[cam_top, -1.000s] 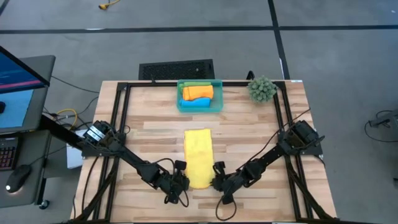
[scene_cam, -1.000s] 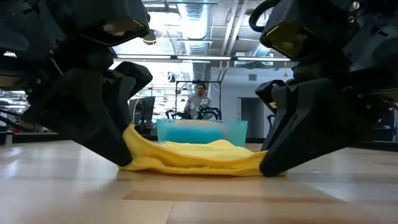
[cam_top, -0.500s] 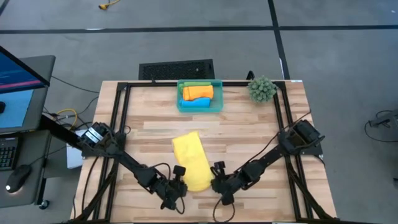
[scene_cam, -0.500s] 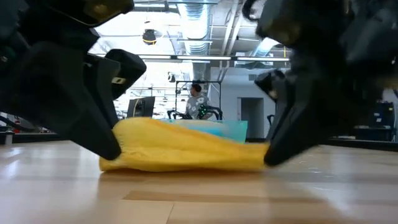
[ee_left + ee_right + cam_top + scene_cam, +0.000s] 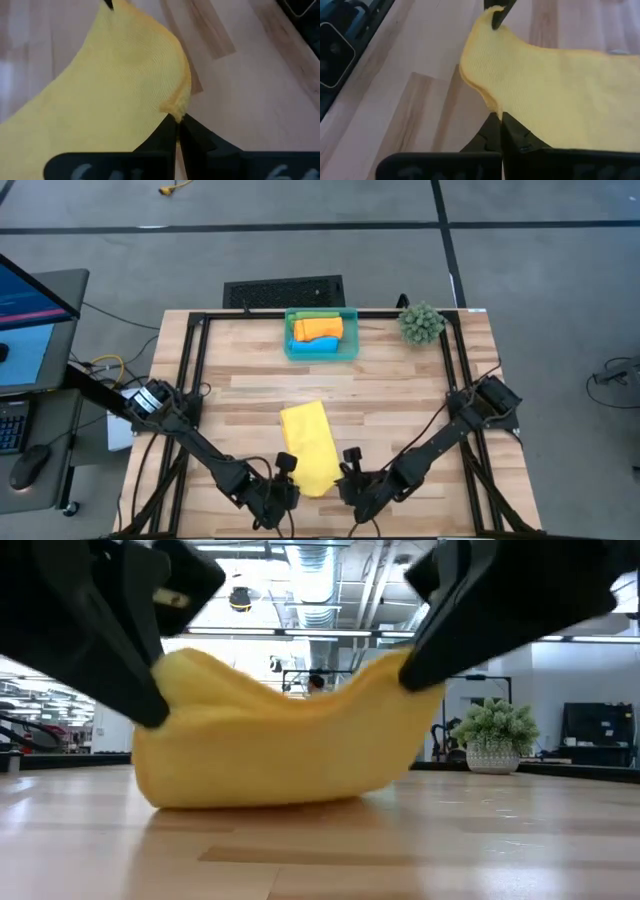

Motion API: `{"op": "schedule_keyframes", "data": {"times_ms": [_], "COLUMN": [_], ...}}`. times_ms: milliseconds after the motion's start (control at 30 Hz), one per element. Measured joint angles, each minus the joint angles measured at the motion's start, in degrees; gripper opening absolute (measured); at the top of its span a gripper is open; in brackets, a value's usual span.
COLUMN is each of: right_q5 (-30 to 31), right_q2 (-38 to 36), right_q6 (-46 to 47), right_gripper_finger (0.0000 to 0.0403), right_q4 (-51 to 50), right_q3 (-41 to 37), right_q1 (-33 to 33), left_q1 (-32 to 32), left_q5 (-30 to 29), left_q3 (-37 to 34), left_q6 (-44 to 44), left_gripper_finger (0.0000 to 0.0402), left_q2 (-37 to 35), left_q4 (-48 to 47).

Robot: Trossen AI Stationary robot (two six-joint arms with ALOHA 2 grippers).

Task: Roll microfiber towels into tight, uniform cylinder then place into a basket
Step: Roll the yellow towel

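The yellow towel (image 5: 308, 448) lies near the surface's (image 5: 400, 385) 6 o'clock edge, its near end lifted. The left hand (image 5: 284, 477) and right hand (image 5: 345, 474) each pinch a near corner, fingers closed. At 12 o'clock the basket (image 5: 349, 332) holds rolled towels.

both end effectors, left (image 5: 284, 477) and right (image 5: 346, 473), are pinched closed, low, facing each other.
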Motion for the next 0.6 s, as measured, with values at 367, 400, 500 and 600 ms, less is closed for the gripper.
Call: {"op": "schedule_keyframes", "data": {"times_ms": [367,400,500,600], "right_q5": [8.9,9.6,11.8,13.9], "right_q2": [0.0,0.0,0.0,0.0], "right_q6": [-0.2,-0.2,-0.6,-2.6], "right_gripper_finger": [0.0008,0.0008,0.0012,0.0014], "right_q4": [-10.7,-11.4,-13.9,-17.4], "right_q3": [9.0,9.5,11.1,11.9], "right_q1": [2.8,3.0,2.9,1.5], "left_q1": [-2.9,-3.0,-3.0,-2.7], "left_q5": [-6.8,-6.8,-7.1,-7.8], "left_q3": [11.5,12.4,14.0,14.0], "left_q6": [-3.4,-4.1,-5.9,-6.1], "left_gripper_finger": [0.0002,0.0002,0.0002,0.0002], "left_q2": [0.0,0.0,0.0,0.0], "left_q4": [-19.3,-21.1,-24.6,-27.9]}}
